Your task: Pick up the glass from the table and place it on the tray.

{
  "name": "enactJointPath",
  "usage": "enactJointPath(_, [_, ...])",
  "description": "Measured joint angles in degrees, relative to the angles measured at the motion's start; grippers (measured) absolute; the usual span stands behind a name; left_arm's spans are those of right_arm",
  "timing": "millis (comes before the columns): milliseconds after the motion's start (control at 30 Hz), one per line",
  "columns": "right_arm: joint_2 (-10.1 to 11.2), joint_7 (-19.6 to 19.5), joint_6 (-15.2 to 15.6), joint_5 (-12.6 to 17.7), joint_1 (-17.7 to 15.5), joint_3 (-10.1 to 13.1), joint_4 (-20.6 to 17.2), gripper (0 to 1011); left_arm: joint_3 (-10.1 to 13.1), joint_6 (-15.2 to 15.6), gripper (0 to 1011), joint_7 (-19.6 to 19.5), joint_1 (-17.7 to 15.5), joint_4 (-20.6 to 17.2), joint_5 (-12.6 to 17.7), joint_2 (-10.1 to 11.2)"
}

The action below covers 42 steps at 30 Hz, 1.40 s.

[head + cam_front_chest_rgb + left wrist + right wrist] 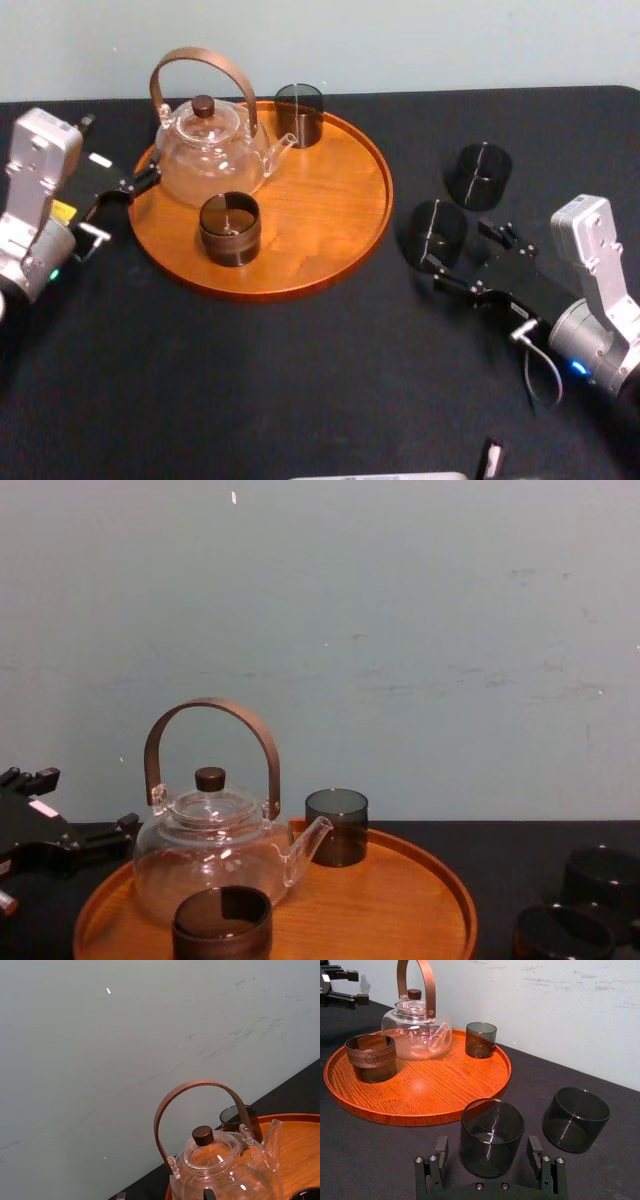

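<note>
Far left, our left tool (122,205) sat idle just beside the left rim of the tray (330,262). Its two fingers were spread apart and held nothing. The tray lay on the bench (250,380). On it stood a clear teapot (210,150), a brown cup (229,228) on the near side and a grey cup (299,115) on the far side. The right part of the tray was bare.

Right of the tray, on the bench, stood the glass (491,1137) we wanted. It was upright, near the tray rim but not touching it. Our right tool (488,1144) sat low with its fingers spread wide, one on each side of the glass. We saw a small gap on both sides, so it was not pinched yet. A second glass (575,1119) stood near it, a bit farther off.

We think the step in hand was the grab. To do it well, we would close the fingers slowly and evenly, so the glass does not slide or tip. The wall looks smooth, so the squeeze should be firm but gentle. Then we would lift straight up, clear the rim, go left to the bare part, keep away from the teapot spout, and set it down flat before letting go.
</note>
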Motion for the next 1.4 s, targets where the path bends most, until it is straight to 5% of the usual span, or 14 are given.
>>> enactJointPath(1400, [-6.88, 8.11, -1.98, -2.58, 7.51, 1.33, 12.38, 1003, 0.0, 0.0, 1001, 0.0, 0.0, 0.0, 0.0, 0.0])
